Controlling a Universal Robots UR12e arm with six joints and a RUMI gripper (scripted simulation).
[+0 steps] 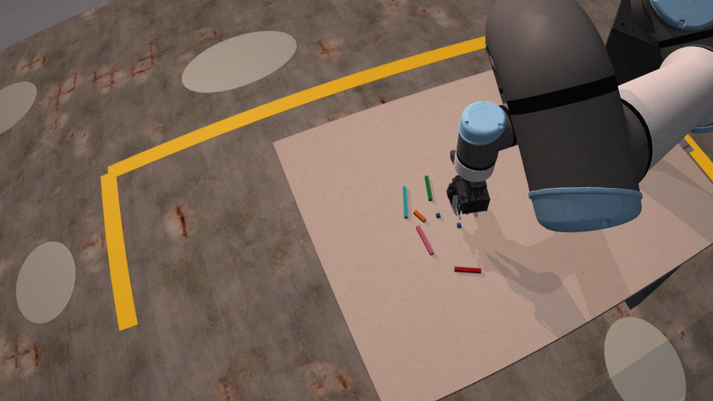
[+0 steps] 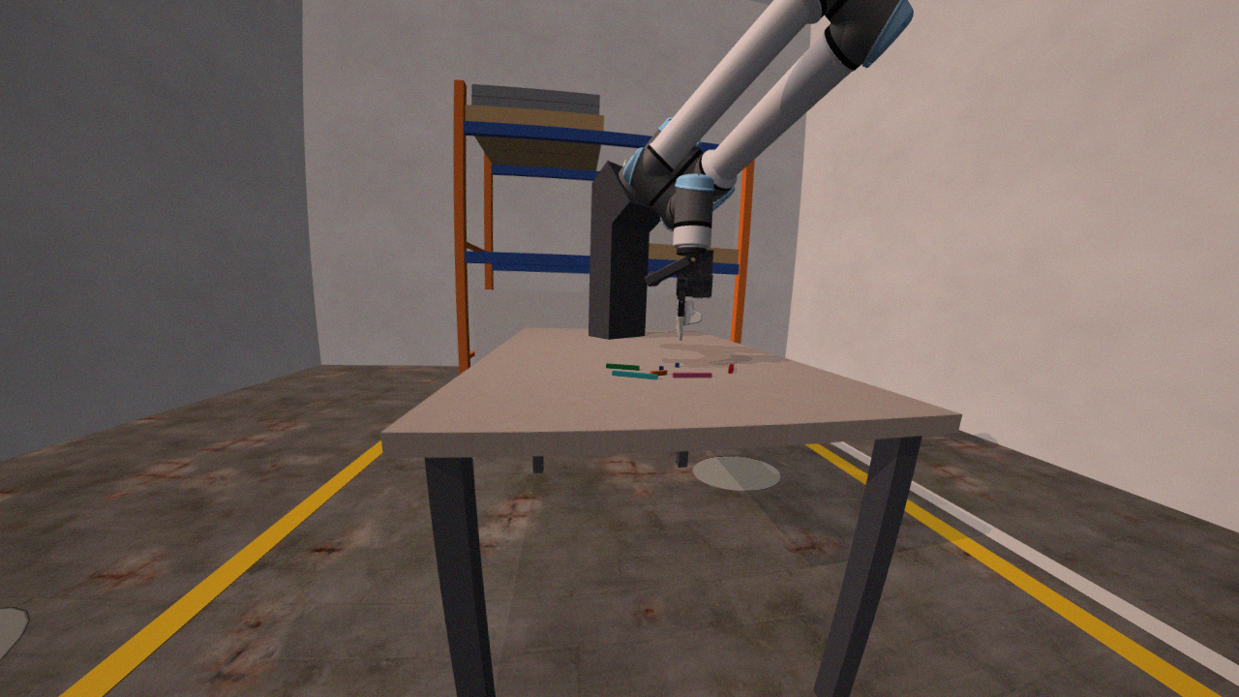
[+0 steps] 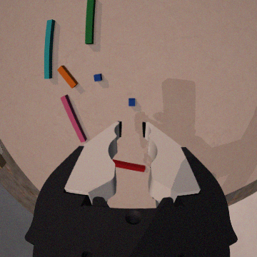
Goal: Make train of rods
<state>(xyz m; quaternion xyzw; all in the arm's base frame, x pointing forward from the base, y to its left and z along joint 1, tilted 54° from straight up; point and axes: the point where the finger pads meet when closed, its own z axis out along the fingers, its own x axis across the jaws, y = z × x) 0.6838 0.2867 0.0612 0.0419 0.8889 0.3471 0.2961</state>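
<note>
Pincer nearly closed, grasping nothing, above the tabletop. Green rod lies flat beside the turquoise rod. Descending this narrow, we could knock the blue cube-like rod away.

In the wrist view, the green rod is cut off by the edge towards 11 o'clock. Towards 6 o'clock, a finger of the gripper hides the red rod's 9 o'clock end. The top view cuts off the table at 6 o'clock. The exterior view crops the arm at 1 o'clock; the blue rods are too small there to tell their shape.
</note>
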